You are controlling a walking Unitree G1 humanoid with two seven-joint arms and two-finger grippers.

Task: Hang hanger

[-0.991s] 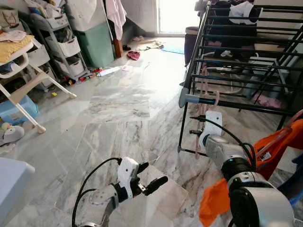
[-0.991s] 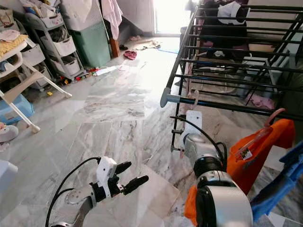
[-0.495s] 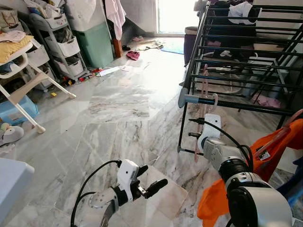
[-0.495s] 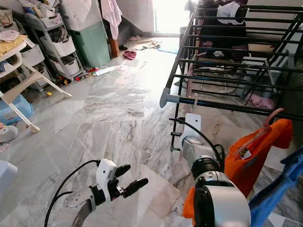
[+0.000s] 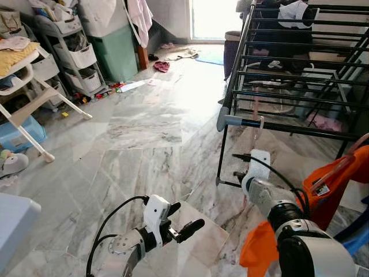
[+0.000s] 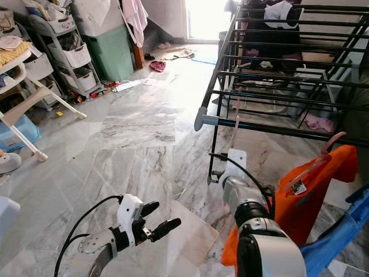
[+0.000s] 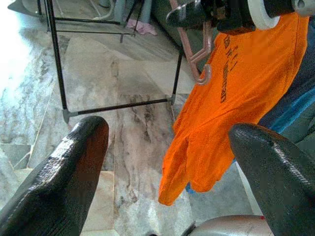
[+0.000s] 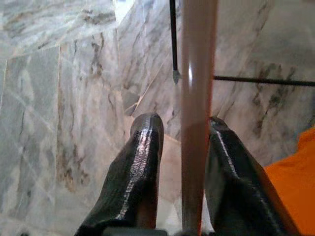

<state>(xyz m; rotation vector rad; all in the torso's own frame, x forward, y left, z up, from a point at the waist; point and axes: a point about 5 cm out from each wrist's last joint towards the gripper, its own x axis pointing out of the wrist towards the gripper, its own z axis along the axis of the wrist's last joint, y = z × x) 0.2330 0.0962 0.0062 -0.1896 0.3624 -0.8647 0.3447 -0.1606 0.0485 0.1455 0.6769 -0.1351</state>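
From the head camera you look down on a marble floor (image 5: pixel 144 133) in grey-veined tiles, bright with daylight at the far end. At far left you have a green cabinet (image 5: pixel 118 52), a grey drawer cart (image 5: pixel 78 55) and a white folding chair (image 5: pixel 29 104). On the right stands a black drying rack (image 5: pixel 288 69) with dark clothes draped over its far rails. Its near rail carries the hook of a pink hanger (image 5: pixel 254 130), whose thin body hangs down toward your right tool (image 5: pixel 242 167). An orange shirt (image 5: pixel 337 179) hangs near right, beside your right arm. Your left tool (image 5: pixel 184 222) sits low and near over the floor, fingers spread, holding nothing.

In the left wrist view you see the left tool's two black fingers (image 7: pixel 64 182) wide apart, with the floor, the rack's legs (image 7: pixel 56 64) and the orange shirt (image 7: pixel 216 108) between them. The pink hanger's lower curl (image 7: pixel 199 54) shows just beside the shirt.

In the right wrist view the pink hanger (image 8: pixel 198 88) runs as a smooth, glossy pink bar between the right tool's fingers (image 8: pixel 135 172), which stand partly open, with a gap between the left finger and the bar. Marble floor lies behind.
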